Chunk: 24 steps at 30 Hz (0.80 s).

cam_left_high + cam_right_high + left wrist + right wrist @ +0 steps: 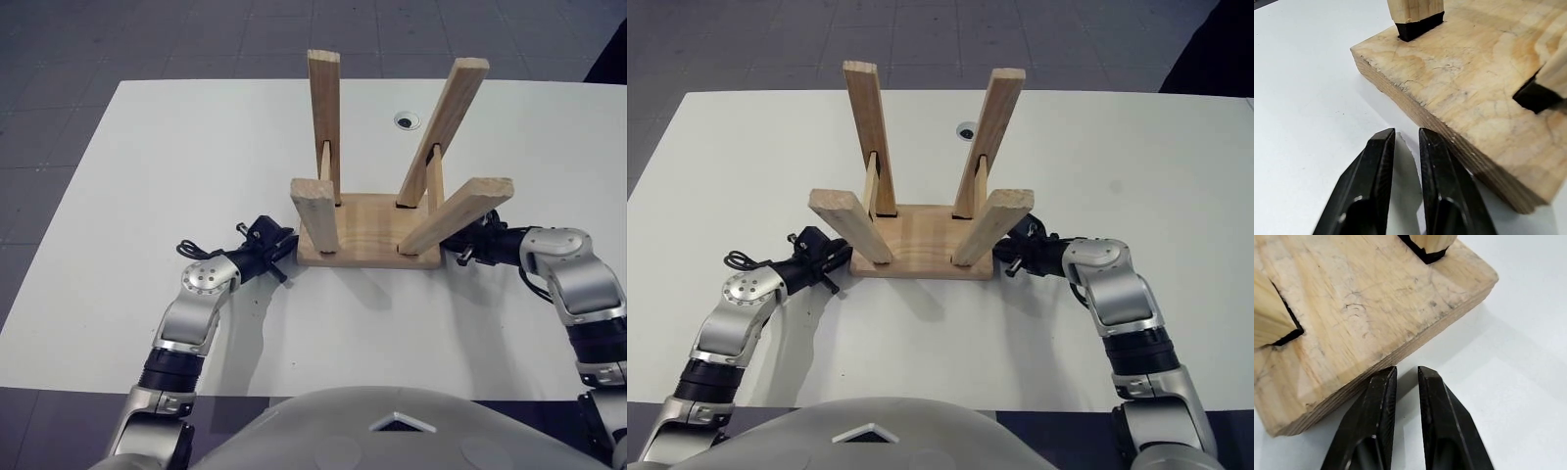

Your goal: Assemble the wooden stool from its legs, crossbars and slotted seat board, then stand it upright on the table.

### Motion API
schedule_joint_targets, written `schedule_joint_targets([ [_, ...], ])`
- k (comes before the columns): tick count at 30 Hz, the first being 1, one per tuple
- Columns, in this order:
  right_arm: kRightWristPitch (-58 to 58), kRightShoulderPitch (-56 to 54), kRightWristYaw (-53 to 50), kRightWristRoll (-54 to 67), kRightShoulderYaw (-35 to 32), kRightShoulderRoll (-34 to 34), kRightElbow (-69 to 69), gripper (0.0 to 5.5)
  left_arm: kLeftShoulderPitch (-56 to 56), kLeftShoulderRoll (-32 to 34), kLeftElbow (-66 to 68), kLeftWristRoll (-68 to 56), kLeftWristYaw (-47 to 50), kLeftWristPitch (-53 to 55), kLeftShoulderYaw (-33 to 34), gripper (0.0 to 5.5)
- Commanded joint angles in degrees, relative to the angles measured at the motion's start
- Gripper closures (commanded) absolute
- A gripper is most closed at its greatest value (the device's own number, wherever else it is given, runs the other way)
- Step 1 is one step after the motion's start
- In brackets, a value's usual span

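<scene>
The wooden stool lies upside down on the white table (137,196), its seat board (367,233) flat and several legs pointing up and outward, such as the far left leg (324,98) and the near right leg (456,211). Thin crossbar pieces (434,176) run between the far and near legs. My left gripper (286,250) lies low on the table at the board's left edge, shut and empty; its tips (1406,134) are just short of the board's side (1449,132). My right gripper (1016,257) is at the board's right edge, shut and empty, with its tips (1407,371) right at the board's side (1352,308).
A round cable hole (407,120) sits in the table behind the stool. A loose black cable (191,248) loops off my left wrist. Open table stretches to the left, right and front of the stool; grey floor tiles lie beyond the far edge.
</scene>
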Motion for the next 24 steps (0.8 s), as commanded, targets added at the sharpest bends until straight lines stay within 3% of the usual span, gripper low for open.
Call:
schedule_joint_targets([
  [1,-1.14,-0.60,-0.05,0.17,0.24,0.52,1.26,4.70,0.34,1.39,0.25,0.27,-1.70,1.06,-0.88,4.57],
  [9,4.68,-1.66,0.45,3.81,-3.81,-1.28,-4.02,4.70,-3.08,7.56,-2.13,-0.75,-2.14,-0.39,7.47,4.57],
  [13,6.16,-5.90,1.51,6.01,-8.86,-4.42,-1.04,4.77,-2.89,8.72,-12.43,-10.81,-4.53,10.34,13.93,4.40],
  [19,8.37,-10.16,16.14,20.50,-18.69,-9.88,2.37,3.86,-2.42,9.06,-23.12,-37.56,-10.76,21.72,26.26,3.62],
  [24,8.84,-12.40,23.61,26.40,-19.88,-12.27,4.28,3.06,1.35,11.60,-26.71,-41.33,-17.10,18.50,27.49,2.95],
])
